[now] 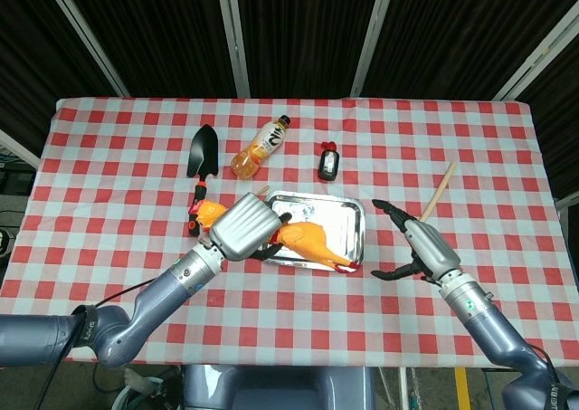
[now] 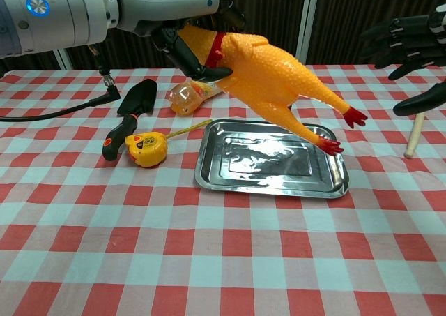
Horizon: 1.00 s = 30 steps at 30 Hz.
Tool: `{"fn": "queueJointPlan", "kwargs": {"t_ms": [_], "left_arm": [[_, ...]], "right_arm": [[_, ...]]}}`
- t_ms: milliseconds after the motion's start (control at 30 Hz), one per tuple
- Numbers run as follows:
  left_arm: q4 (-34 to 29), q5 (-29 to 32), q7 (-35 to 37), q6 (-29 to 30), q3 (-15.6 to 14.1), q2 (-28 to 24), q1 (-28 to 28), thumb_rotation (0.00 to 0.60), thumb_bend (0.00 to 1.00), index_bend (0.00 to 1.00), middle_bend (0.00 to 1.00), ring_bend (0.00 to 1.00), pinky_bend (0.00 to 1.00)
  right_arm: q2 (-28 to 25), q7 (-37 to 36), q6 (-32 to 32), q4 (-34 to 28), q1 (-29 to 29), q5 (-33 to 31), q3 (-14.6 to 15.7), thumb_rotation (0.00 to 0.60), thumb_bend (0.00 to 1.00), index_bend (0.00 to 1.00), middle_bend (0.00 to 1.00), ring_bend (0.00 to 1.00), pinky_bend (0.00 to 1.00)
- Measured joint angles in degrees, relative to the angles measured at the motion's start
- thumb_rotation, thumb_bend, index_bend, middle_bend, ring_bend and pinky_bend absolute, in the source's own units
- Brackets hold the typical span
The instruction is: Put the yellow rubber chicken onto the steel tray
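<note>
My left hand (image 1: 244, 227) (image 2: 198, 33) grips the yellow rubber chicken (image 1: 308, 243) (image 2: 272, 79) by its neck and holds it in the air above the steel tray (image 1: 355, 218) (image 2: 268, 182). The chicken slants down to the right, its red feet (image 2: 341, 129) hanging over the tray's right part without touching it. The tray lies flat in the middle of the checked table with nothing in it. My right hand (image 1: 421, 247) (image 2: 411, 51) hovers to the right of the tray, fingers spread, holding nothing.
Left of the tray lie a yellow tape measure (image 2: 145, 148) and a black trowel (image 1: 203, 152) (image 2: 129, 114). An orange drink bottle (image 1: 261, 146) (image 2: 191, 96) and a small dark object (image 1: 328, 164) lie behind it. A wooden stick (image 1: 437, 193) (image 2: 416, 128) lies at the right.
</note>
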State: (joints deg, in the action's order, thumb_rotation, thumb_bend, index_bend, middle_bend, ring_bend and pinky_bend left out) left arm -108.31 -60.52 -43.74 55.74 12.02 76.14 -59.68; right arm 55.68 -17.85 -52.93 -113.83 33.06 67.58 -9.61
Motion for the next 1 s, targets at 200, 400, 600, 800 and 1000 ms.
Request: {"fn": "queueJointPlan", "kwargs": {"t_ms": [200,400,600,800,1000], "left_arm": [[-0.2,3.5,-5.0,2.6,0.1,2.0,-1.7,0.6,0.58,0.58,0.72,0.65,0.85],[0.0,6.8,-7.0,3.9,0.8,3.7,-3.5,0.6,0.58,0.58,0.72,0.65,0.85],[0.6,8.5,-8.0,4.4,1.0,5.3,-5.0,0.6,0.58,0.58,0.72,0.65,0.85],[1.0,9.7,-8.5,4.7,1.5,6.4,-6.4,0.6,0.57,0.58,0.72,0.65,0.85],[0.9,11.0,-9.6,5.1,1.8,7.1,-7.8,0.6,0.57,0.58,0.72,0.65,0.85]], "right_arm": [[-1.6,-2.7,1.2,-2.4,-0.1,0.4,-0.8,0.6,0.04,0.03,0.11,0.08,0.11],[-2.3,-4.4,2.4,-3.9,0.1,0.9,-1.8,0.6,0.04,0.01,0.11,0.08,0.11],[-1.4,-4.0,2.3,-4.6,0.8,-0.8,-3.0,0.6,0.07,0.01,0.11,0.08,0.11],[0.5,-1.7,1.9,-4.3,1.8,-3.4,-3.8,0.6,0.08,0.01,0.11,0.08,0.11],[2.8,1.2,2.3,-2.7,3.3,-6.7,-4.0,0.6,0.08,0.02,0.11,0.08,0.11]]}}
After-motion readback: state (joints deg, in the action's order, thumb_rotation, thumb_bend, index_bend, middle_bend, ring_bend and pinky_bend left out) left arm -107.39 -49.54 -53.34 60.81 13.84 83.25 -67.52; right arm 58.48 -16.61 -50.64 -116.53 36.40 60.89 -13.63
